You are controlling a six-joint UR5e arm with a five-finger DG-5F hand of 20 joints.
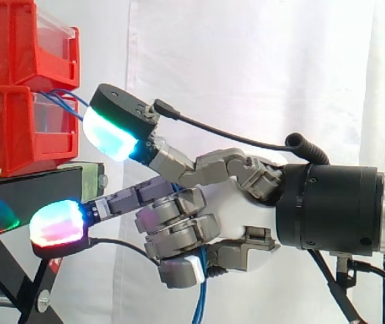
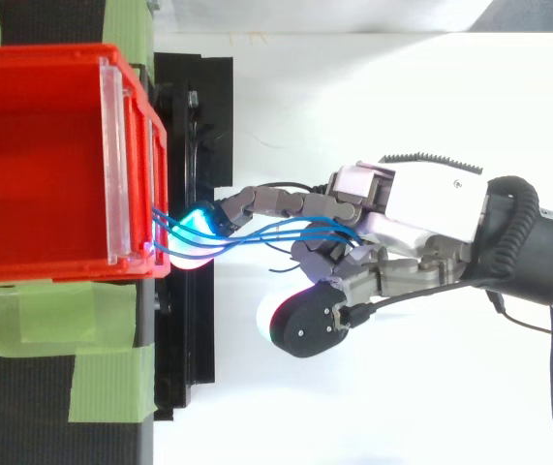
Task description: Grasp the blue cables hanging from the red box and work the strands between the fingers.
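Several thin blue cables run from the front of the red box across to my hand. In the side view they leave the lower red bin at its front lip, and a blue strand hangs down below the hand. The hand reaches in from the right, with some fingers curled round the strands close to the palm. Two other fingers stretch toward the bin. One has a cyan-green pad just under the cables' exit, the other a magenta pad lower down.
A second red bin is stacked on the lower one, both on a black stand. Green tape covers the stand beside the box. A white curtain hangs behind, and a white surface lies under the arm.
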